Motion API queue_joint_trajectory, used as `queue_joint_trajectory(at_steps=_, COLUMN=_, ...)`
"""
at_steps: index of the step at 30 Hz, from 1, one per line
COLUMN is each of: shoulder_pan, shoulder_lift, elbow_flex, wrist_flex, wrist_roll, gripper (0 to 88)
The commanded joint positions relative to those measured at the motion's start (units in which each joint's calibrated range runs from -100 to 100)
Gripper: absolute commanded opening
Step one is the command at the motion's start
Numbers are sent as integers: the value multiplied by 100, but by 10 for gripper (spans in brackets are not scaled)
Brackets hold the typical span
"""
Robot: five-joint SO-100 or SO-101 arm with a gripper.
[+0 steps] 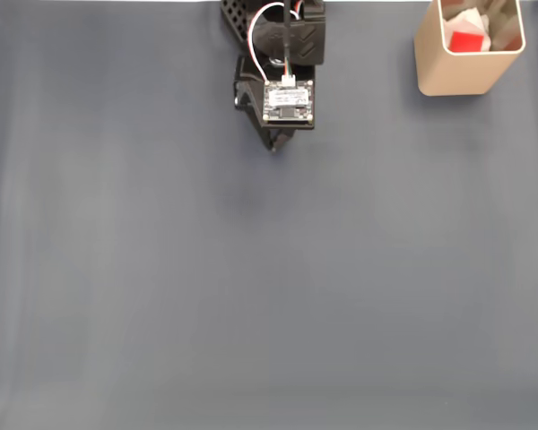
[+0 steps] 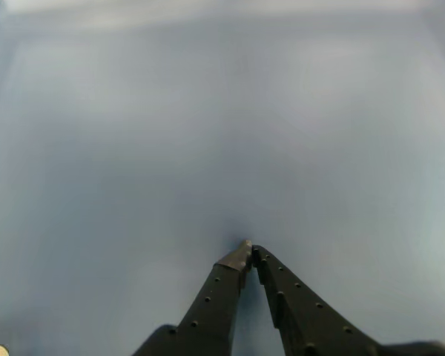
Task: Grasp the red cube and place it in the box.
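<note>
Fixed view from above and wrist view of a single arm over a dark grey-blue counter (image 1: 269, 296). In the fixed view the arm (image 1: 282, 54) enters at the upper centre of the frame, its wrist carrying a small circuit board (image 1: 290, 100), and the jaws (image 1: 274, 143) point down the frame just below that board. In the wrist view the jaws (image 2: 248, 251) rise from the lower edge of the frame as two dark fingers whose tips meet at a point; they are pressed together with nothing between them, over bare counter cloth. The box (image 1: 457, 72), a beige container with rounded corners and a beige interior, stands in the upper right corner of the fixed view, well apart from the arm. The red cube (image 1: 466, 41) lies inside the box, toward the left of its opening, beside some pale contents (image 1: 493, 27) too small to identify. Judged from this arrangement, the task appears essentially complete: the cube is already in the box, the jaws hold nothing, and the arm sits away from the container near the top centre of the frame. No further cube lies on the counter in either view, so nothing seems left to grasp; at most the arm has still to settle into a rest pose.
</note>
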Motion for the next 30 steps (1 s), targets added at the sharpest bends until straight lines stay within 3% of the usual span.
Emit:
queue_joint_trajectory(at_steps=1, shoulder_pan=-34, shoulder_lift=-180, elbow_flex=55, wrist_flex=623, wrist_roll=-10, gripper=2)
queue_joint_trajectory(at_steps=8, shoulder_pan=1, shoulder_lift=-474, elbow_flex=55, wrist_flex=1887, wrist_roll=-10, gripper=3)
queue_joint_trajectory(at_steps=22, shoulder_pan=9, shoulder_lift=-509, elbow_flex=55, wrist_flex=2363, wrist_roll=-249, gripper=4)
queue_joint_trajectory(at_steps=27, shoulder_pan=9, shoulder_lift=-509, elbow_flex=55, wrist_flex=2461, wrist_roll=210, gripper=8)
queue_joint_trajectory(at_steps=30, shoulder_pan=9, shoulder_lift=-509, elbow_flex=55, wrist_flex=2461, wrist_roll=220, gripper=8)
